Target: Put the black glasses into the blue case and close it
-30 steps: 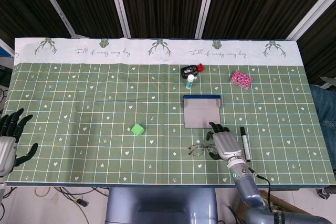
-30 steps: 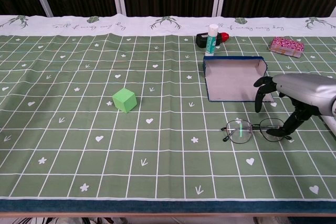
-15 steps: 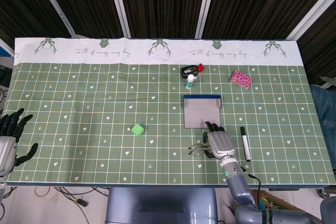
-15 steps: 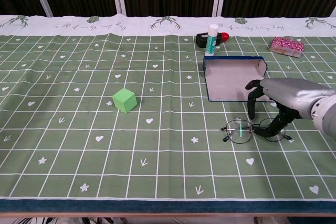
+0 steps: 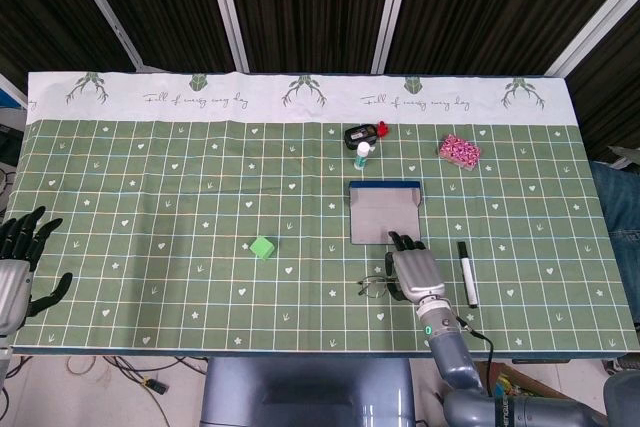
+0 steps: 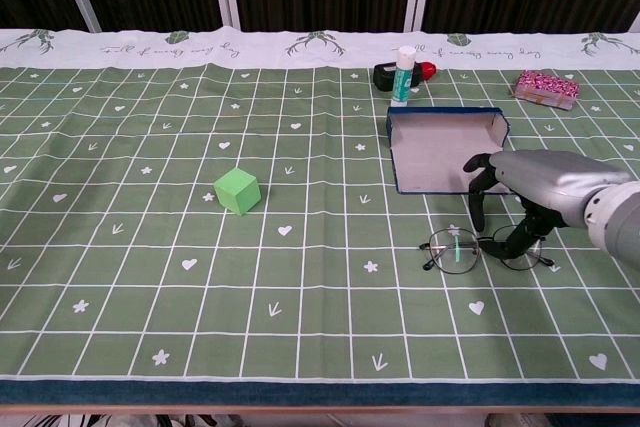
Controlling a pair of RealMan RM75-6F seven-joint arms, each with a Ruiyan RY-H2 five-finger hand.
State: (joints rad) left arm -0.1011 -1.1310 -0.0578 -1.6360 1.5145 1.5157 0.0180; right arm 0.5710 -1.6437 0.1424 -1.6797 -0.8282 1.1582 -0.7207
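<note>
The black glasses (image 6: 458, 250) (image 5: 374, 286) lie flat on the green cloth, just in front of the blue case. The blue case (image 6: 440, 152) (image 5: 384, 213) lies open with its grey lining up. My right hand (image 6: 536, 181) (image 5: 414, 271) hovers over the right half of the glasses. Its fingers (image 6: 478, 209) hang down apart, and the thumb reaches down to the right lens rim; nothing is lifted. My left hand (image 5: 20, 261) shows only in the head view, at the table's near left corner, with fingers spread and nothing in it.
A black marker (image 5: 466, 274) lies right of my right hand. A green cube (image 6: 237, 190) sits mid-left. Behind the case stand a white bottle (image 6: 404, 75) and a black-and-red object (image 6: 392, 74); a pink packet (image 6: 545, 88) lies far right.
My right hand has shifted left and a little forward, from beside the right lens to over the glasses. The glasses and case have stayed put. The left hand has not moved.
</note>
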